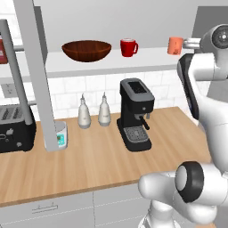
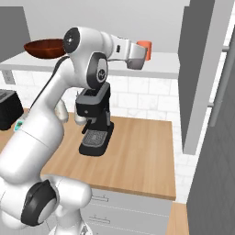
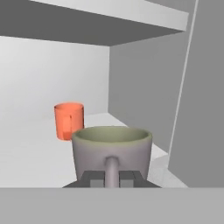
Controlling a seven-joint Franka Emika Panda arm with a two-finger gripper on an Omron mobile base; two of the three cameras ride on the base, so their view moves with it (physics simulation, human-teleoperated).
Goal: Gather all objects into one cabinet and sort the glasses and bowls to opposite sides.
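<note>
In the hand view my gripper is shut on the handle of the pale grey cup, which it holds upright just above the white shelf of the cabinet. Ahead and to the left on that shelf stands the orange cup, apart from the grey one. The left base view shows the dark brown bowl at the shelf's left, the red mug beside it, and the orange cup at the right with my gripper next to it. In the right base view my gripper is in front of the orange cup.
The cabinet's grey doors stand open. Below on the wooden counter are a black coffee machine, two white bottles, a toaster and a small white box.
</note>
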